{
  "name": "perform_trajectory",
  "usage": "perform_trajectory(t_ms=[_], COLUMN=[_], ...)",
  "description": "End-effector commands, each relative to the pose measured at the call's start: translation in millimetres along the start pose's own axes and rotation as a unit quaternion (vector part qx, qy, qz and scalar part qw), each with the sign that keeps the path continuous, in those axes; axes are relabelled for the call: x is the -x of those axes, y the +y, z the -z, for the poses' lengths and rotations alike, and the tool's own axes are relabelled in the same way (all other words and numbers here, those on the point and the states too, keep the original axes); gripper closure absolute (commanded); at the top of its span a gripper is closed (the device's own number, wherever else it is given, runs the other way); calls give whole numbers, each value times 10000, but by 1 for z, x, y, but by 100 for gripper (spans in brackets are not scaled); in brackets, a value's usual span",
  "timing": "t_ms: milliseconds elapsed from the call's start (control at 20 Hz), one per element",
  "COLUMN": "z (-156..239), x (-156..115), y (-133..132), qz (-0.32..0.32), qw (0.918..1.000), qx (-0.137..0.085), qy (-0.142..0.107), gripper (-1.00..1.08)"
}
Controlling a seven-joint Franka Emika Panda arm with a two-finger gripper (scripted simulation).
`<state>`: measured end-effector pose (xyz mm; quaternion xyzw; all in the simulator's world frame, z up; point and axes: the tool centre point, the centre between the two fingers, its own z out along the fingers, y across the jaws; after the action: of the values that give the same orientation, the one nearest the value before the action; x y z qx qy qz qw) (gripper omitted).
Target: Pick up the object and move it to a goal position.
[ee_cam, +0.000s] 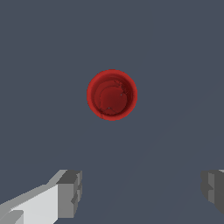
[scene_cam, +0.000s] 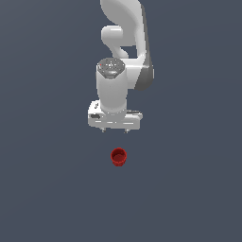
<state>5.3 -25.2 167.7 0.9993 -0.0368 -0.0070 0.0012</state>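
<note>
Above red cup (ee_cam: 112, 94), pincer (ee_cam: 140, 192) wide, seemingly empty.

Simulated test scene, not a real room: everything is showing as computer-rendered. A flat, uniform dark blue-grey surface (scene_cam: 47, 189) is filling the whole exterior view, w/ no walls, furniture or horizon appearing. A smooth white robot arm (scene_cam: 124, 56) is hanging over it, shading soft and plastic-like, no cables or wear showing. A plain red cup (scene_cam: 118, 156) is sitting upright on the surface, colour shaded, rim smooth. In the wrist view, the same grey-blue ground is filling the pic, w/ blocky grey fingertips (ee_cam: 70, 192) showing, spread wide apart.
</note>
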Motion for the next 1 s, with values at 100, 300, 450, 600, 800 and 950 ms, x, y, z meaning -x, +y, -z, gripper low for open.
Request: perform_trajectory(t_ms=[100,300,450,600,800,950], z=[0,1,1,1,0,-2], x=[0,3,4,4,3,0], y=[-3,-27,-37,-35,-35,-35], qz=[26,210,283,276,256,162], qw=[10000,9997,9995,9995,9996,9998], qx=[-13,-104,-144,-136,-138,-137], qy=[0,-3,-5,-5,-4,-3], gripper=[-92,-92,-92,-92,-92,-92])
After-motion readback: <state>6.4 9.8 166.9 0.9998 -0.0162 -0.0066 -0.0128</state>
